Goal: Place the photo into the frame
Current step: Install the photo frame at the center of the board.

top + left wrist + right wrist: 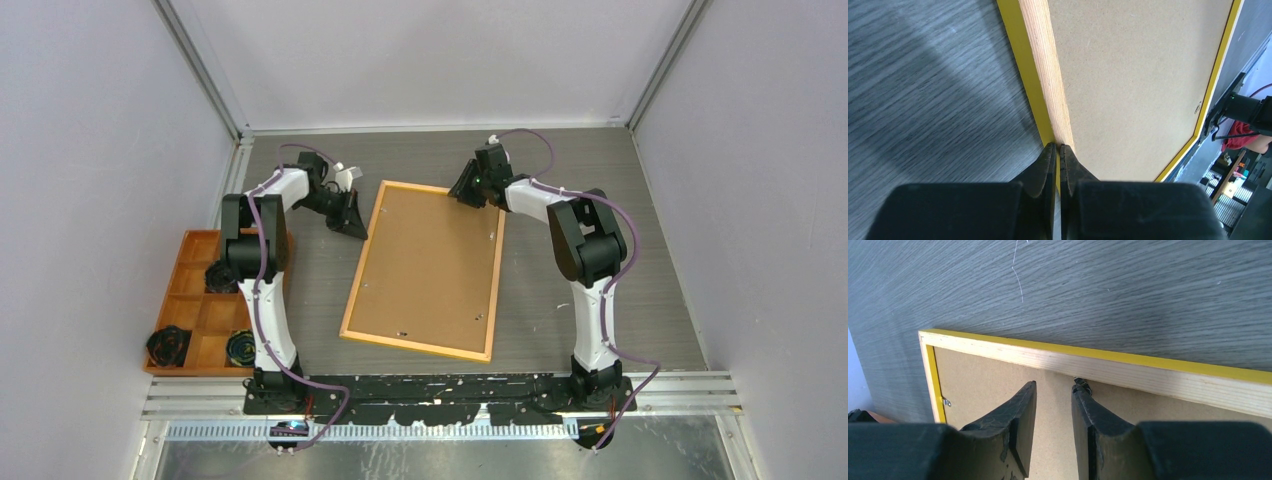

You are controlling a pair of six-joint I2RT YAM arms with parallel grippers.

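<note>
The frame [425,270] lies face down on the table, its brown backing board up and its yellow rim around it. The photo is not in view. My left gripper [357,228] is at the frame's left edge near the far corner. In the left wrist view the gripper [1057,146] is shut and empty at the yellow rim of the frame [1128,75]. My right gripper [465,192] is over the far edge. In the right wrist view it [1054,385] is open above the backing board, its right fingertip touching a small metal clip [1082,385] by the wood edge [1128,367].
An orange compartment tray [215,315] stands at the left beside the left arm, with two black round items [168,345] in its near compartments. Another metal clip [947,402] sits on the frame's side edge. Enclosure walls stand on three sides.
</note>
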